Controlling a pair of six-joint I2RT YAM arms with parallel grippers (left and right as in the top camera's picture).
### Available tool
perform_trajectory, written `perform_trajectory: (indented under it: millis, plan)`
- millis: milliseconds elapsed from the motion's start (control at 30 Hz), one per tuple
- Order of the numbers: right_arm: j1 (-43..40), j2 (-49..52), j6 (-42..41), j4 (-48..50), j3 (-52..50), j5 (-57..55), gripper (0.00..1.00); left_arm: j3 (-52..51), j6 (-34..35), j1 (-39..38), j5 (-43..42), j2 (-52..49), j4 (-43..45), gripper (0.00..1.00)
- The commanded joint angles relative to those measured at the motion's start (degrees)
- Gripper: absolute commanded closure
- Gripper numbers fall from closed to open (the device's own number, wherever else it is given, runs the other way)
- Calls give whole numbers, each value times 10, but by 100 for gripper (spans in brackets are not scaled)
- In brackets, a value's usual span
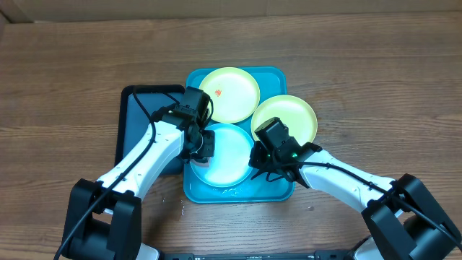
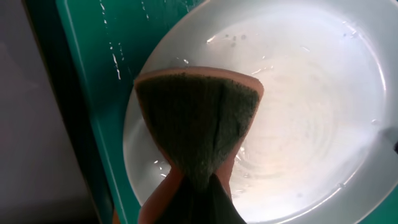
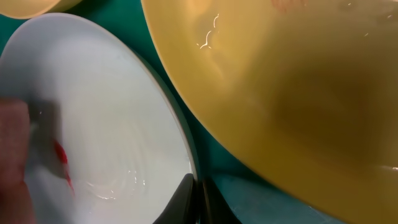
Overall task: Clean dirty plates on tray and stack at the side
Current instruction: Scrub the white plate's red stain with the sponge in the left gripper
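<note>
The teal tray [image 1: 278, 191] holds three plates. A light blue plate [image 1: 231, 162] lies at its front, wet and glossy. My left gripper [image 1: 204, 146] is shut on an orange sponge [image 2: 199, 118], whose green scouring face is turned up over that plate [image 2: 311, 112]. My right gripper [image 3: 198, 196] is shut on the blue plate's right rim, one finger on each side. A red smear [image 3: 61, 158] shows on the blue plate [image 3: 106, 112] beside the blurred sponge. One yellow-green plate [image 1: 228, 94] with an orange spot sits at the tray's back. The other [image 1: 284, 119] overhangs the tray's right edge.
A dark navy tray [image 1: 137, 123] lies against the teal tray's left side, under my left arm. Water drops dot the teal rim [image 2: 93, 93]. The right yellow-green plate [image 3: 298, 81] looms just above my right fingers. Bare wooden table surrounds the trays.
</note>
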State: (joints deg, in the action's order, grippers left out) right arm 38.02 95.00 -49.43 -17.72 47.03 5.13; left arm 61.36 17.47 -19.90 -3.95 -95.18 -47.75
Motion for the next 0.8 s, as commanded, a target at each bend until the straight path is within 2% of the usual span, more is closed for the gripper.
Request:
perform_trajectory:
  millis: [0, 400, 767]
  plan:
    - [2, -5, -1, 3, -1, -6, 96, -3, -12, -4, 14, -5, 0, 96]
    - [2, -5, -1, 3, -1, -6, 96, -59, -12, -4, 7, -5, 65, 96]
    - [2, -5, -1, 4, -1, -5, 96, -99, -8, -4, -7, -12, 82, 96]
